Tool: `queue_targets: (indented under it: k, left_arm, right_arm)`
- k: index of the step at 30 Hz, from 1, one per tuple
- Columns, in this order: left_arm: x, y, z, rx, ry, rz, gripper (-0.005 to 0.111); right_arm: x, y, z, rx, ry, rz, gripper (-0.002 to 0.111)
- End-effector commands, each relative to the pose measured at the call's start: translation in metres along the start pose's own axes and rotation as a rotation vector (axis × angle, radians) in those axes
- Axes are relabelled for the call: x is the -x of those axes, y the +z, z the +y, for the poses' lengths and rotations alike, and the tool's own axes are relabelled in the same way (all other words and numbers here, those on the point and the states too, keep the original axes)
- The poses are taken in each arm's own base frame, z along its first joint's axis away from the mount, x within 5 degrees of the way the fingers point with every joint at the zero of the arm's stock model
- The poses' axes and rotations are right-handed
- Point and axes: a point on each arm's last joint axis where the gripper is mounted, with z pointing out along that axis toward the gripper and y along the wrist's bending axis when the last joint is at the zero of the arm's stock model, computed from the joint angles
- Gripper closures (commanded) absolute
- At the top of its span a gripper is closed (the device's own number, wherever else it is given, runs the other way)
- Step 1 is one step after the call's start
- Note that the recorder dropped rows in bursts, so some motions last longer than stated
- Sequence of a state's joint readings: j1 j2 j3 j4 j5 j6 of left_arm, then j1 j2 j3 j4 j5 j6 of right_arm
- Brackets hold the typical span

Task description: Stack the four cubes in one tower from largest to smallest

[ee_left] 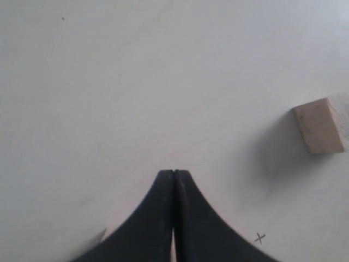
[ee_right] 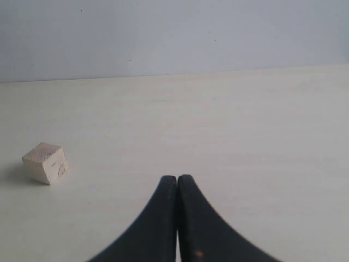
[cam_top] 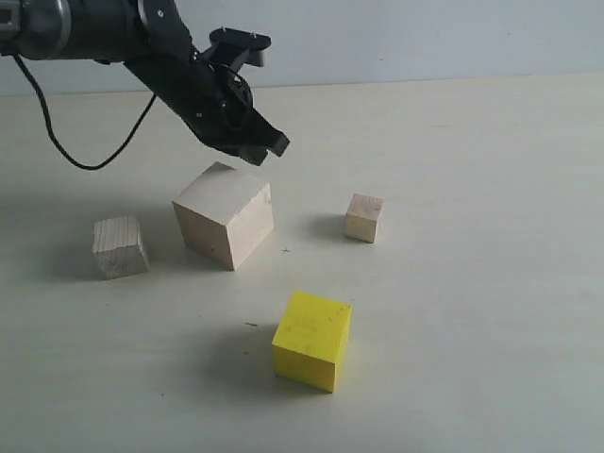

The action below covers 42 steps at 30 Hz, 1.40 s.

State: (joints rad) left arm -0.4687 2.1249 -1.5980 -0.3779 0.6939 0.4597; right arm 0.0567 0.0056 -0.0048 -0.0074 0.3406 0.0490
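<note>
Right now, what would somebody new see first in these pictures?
The bright yellow cube pops out first, sitting alone at the front of the pale table. Next comes the black left hand, shut, hanging just over the big pale wooden cube farther back.

Left arm (cam_top: 85, 28): glossy dark grey cylindrical link leading to a black angular wrist housing. Thin black cable (cam_top: 58, 143) loops off it. Left gripper (cam_top: 266, 149) matte black. Right gripper (ee_right: 177, 177) likewise: smooth curved fingers (ee_right: 155, 224), narrow at the tips and flaring wide at the base.
</note>
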Motion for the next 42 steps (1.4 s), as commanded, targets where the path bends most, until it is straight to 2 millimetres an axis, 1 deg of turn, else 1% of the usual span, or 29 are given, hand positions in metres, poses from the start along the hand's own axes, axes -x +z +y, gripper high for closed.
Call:
queue_targets:
  k: [1, 4, 8, 12, 14, 18, 22, 25, 33, 36, 42]
  left_arm:
    - [0.001, -0.034, -0.003, 0.044, 0.011, -0.093, 0.107]
    - [-0.010, -0.052, 0.004, 0.072, -0.039, -0.120, 0.107]
    - [-0.039, -0.066, 0.026, 0.130, -0.137, -0.131, 0.107]
    - [-0.073, -0.065, 0.043, 0.170, -0.214, -0.104, 0.107]
    - [-0.080, -0.062, 0.046, 0.181, -0.230, -0.102, 0.107]
    - [-0.089, -0.056, 0.044, 0.193, -0.228, -0.097, 0.107]
    - [-0.092, -0.055, 0.042, 0.180, -0.235, -0.075, 0.107]
    - [-0.095, -0.050, 0.033, 0.155, -0.231, -0.052, 0.107]
    - [-0.102, -0.035, 0.001, 0.121, -0.175, -0.030, 0.107]
    - [-0.104, -0.032, -0.005, 0.102, -0.192, -0.023, 0.107]
    - [-0.108, -0.030, -0.009, 0.081, -0.233, -0.012, 0.107]
  right_arm:
    - [-0.001, 0.000, 0.000, 0.002, 0.004, -0.005, 0.108]
    - [-0.001, 0.000, 0.000, 0.002, 0.004, -0.005, 0.108]
    - [-0.001, 0.000, 0.000, 0.002, 0.004, -0.005, 0.108]
    - [-0.001, 0.000, 0.000, 0.002, 0.004, -0.005, 0.108]
    - [-0.001, 0.000, 0.000, 0.002, 0.004, -0.005, 0.108]
    - [-0.001, 0.000, 0.000, 0.002, 0.004, -0.005, 0.108]
    - [-0.001, 0.000, 0.000, 0.002, 0.004, -0.005, 0.108]
    - [-0.001, 0.000, 0.000, 0.002, 0.004, -0.005, 0.108]
    - [-0.001, 0.000, 0.000, 0.002, 0.004, -0.005, 0.108]
    - [-0.001, 0.000, 0.000, 0.002, 0.004, -0.005, 0.108]
    - [-0.001, 0.000, 0.000, 0.002, 0.004, -0.005, 0.108]
